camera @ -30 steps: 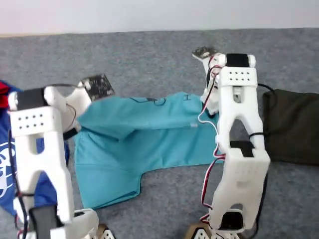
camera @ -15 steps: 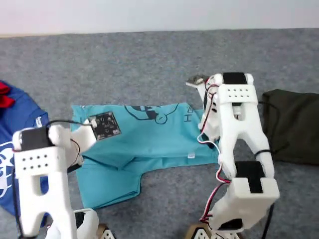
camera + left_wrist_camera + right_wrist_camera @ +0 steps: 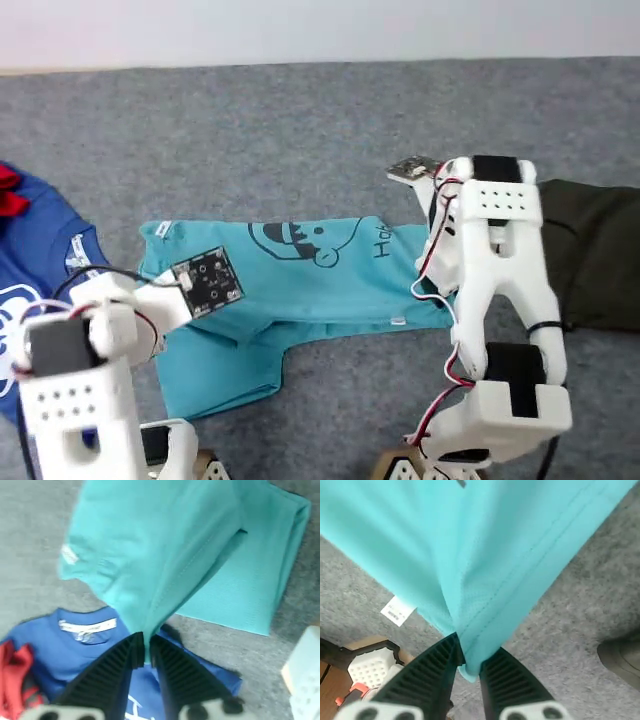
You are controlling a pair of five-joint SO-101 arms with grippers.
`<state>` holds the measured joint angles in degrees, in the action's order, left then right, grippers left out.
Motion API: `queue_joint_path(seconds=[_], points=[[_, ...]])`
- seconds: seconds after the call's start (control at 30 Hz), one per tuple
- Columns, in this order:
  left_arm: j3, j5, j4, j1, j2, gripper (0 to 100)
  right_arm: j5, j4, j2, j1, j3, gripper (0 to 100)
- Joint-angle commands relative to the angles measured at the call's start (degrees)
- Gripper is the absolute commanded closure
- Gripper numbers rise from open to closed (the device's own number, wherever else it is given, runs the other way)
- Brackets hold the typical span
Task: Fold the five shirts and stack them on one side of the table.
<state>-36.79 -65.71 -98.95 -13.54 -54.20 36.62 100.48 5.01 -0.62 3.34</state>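
Left wrist view, left gripper (image 3: 142,644): black fingers pinched together on an edge of the teal fabric T-shirt (image 3: 200,545)
Right gripper (image 3: 470,655): clamped tight on that shirt's hem
Arms: left arm (image 3: 75,400) bent, wrist over the sleeve; right arm (image 3: 500,300) stretched to the other end
Shirt's place: middle of the grey felt table (image 3: 250,130), between a blue shirt (image 3: 40,250) and a dark olive shirt (image 3: 590,250)
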Motion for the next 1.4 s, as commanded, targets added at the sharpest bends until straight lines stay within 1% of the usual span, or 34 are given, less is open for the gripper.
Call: queue_joint_path(seconds=[0.0,0.13,0.27,0.37,0.53,0.63,0.7,0.9,1.03,1.17,1.27,1.37], points=[[-1.45,-0.62,-1.76,-0.18,-5.27,100,0.7,2.15,-2.68,-0.75,-0.09,98.7],[-7.78,-2.37,-1.76,-0.62,-8.62,100,0.7,1.98,-2.68,0.04,2.11,98.7],[-12.62,-2.29,-1.67,-0.7,-9.49,100,0.7,1.71,-2.68,0.57,5.27,98.7],[-14.55,-2.2,-1.49,-0.53,-9.41,100,0.62,-0.75,-2.68,0.92,7.38,98.7],[-15.08,-2.02,-1.49,-0.62,-9.32,100,0.44,-5.49,-2.68,2.51,11.43,98.7],[-15.96,0.09,-1.41,-0.35,-8.97,100,0.35,-7.34,-2.68,2.68,13.54,98.7],[-16.66,0.18,-1.41,-0.35,-7.21,100,0.35,-8.22,-2.68,2.68,15.12,98.7],[-15.16,0.35,-1.41,-0.62,-0.09,100,0.35,-7.69,-2.68,2.51,16.35,98.7],[-15.16,3.25,-1.41,-0.18,0.26,100,0.35,-7.6,-2.68,2.33,16.53,98.7],[-15.16,3.6,-1.41,-0.62,0.26,100,0.26,-7.6,-2.68,2.33,16.53,98.7],[-14.99,6.07,-1.41,-0.62,0.26,100,0.26,-7.6,-2.68,2.33,16.53,98.7],[-14.29,6.68,-1.41,-0.62,0.26,100,0.26,-7.6,-2.68,2.33,16.53,98.7]])
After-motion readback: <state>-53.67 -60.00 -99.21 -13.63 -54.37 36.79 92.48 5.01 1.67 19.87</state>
